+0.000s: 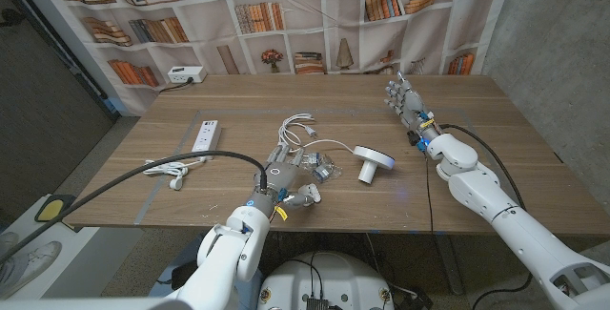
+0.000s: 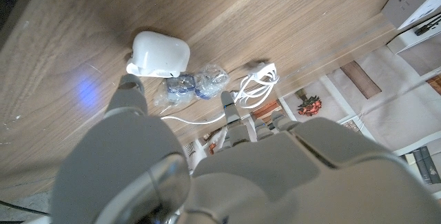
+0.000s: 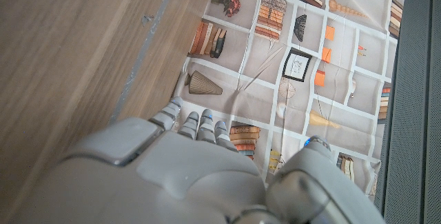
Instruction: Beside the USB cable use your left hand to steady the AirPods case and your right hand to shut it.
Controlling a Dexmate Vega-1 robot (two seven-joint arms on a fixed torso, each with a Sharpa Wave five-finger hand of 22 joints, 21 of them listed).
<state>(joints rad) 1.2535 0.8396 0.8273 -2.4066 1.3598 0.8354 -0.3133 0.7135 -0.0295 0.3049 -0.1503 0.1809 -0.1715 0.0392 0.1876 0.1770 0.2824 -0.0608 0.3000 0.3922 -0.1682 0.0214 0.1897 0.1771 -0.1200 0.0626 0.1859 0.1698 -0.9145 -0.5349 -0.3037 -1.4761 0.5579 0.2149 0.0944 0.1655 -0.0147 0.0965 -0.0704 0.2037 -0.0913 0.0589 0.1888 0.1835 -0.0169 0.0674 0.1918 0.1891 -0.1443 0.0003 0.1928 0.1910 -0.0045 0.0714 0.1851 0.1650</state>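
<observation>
While AirPods case [image 1: 373, 162] lies shut, left robot hand [image 1: 289, 188] nearby.

Backdrop: a printed bookshelf curtain [image 1: 286, 14] hangs behind the table, showing white shelves with books, framed pictures, a bowl, a vase and a small flower pot; creases run through the cloth.
Right wall: plain grey concrete wall [image 1: 558, 33] beside the curtain.
Left side: a dark panel [image 1: 43, 72] stands next to the curtain's edge.
Floor: grey floor [image 1: 67, 172] left of the table.
Furniture: wooden table [image 1: 496, 148] with a brown plank grain.
Light: even and dim, with a faint bluish glow spot [image 1: 408, 196] on the tabletop near its front edge.
</observation>
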